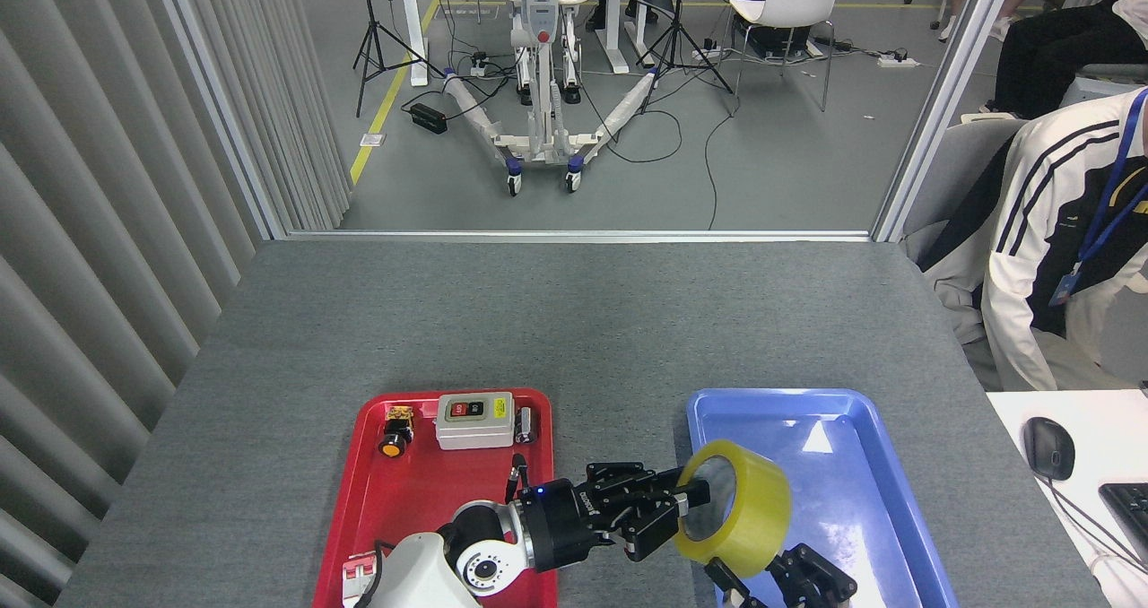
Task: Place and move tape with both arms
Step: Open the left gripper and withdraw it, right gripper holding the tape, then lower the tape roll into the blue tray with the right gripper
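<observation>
Table [574, 321], grey felt-like top, is carrying two trays lying side by side near its front edge, apart from each other. Red tray [408, 491] is sitting to the left; blue tray [843, 464] is sitting to the right. Both are resting flat, directly on the grey surface; the far part of the table is lying bare.

Two plastic trays are counted, one red [359, 482] and one blue [843, 403], and one yellow tape roll [749, 523].
</observation>
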Controlling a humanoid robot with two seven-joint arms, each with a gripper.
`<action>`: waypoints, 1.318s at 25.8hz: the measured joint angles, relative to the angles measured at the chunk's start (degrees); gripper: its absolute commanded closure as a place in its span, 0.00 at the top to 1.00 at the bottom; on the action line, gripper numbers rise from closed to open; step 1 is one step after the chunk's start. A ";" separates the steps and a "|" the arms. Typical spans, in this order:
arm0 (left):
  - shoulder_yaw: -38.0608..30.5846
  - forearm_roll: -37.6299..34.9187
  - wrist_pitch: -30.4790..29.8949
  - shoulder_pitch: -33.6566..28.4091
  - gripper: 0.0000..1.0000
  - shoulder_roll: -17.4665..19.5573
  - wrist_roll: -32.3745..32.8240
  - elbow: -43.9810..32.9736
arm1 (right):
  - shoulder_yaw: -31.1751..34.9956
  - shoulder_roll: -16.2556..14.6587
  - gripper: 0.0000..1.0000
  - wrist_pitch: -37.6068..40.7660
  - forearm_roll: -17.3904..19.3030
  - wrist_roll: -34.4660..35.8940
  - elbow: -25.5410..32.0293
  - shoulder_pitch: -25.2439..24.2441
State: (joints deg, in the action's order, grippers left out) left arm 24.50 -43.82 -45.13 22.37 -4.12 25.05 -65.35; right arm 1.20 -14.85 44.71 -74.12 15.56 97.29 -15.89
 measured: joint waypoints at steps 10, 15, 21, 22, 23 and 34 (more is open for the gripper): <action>-11.83 -0.29 0.15 -0.01 1.00 0.73 -0.53 0.89 | 0.83 -0.64 0.00 0.33 -0.05 0.41 0.02 -0.10; -18.68 -4.10 1.08 -0.36 1.00 4.24 -2.27 2.13 | 1.57 -2.87 0.00 0.33 -1.02 -1.13 -0.03 1.08; -20.68 -22.33 16.66 -3.49 1.00 7.25 -15.08 0.95 | 0.68 -6.05 0.01 -9.43 -1.00 -24.17 -0.01 7.45; -20.70 -25.39 20.46 -4.24 1.00 7.23 -17.38 0.20 | 0.19 -6.25 0.01 -12.43 -0.51 -28.87 -0.01 8.41; -20.70 -27.72 24.16 -5.10 1.00 7.21 -19.63 -0.87 | -0.41 -6.40 0.01 -14.82 -0.05 -32.85 -0.01 9.40; -20.43 -32.98 46.15 -9.55 1.00 1.88 -31.32 -10.38 | -7.01 -9.52 0.00 -30.31 1.76 -71.07 0.14 16.87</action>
State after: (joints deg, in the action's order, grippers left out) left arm 4.07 -76.79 1.02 12.82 -2.23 -6.27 -75.73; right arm -5.81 -24.37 14.40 -72.36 -55.51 97.44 0.98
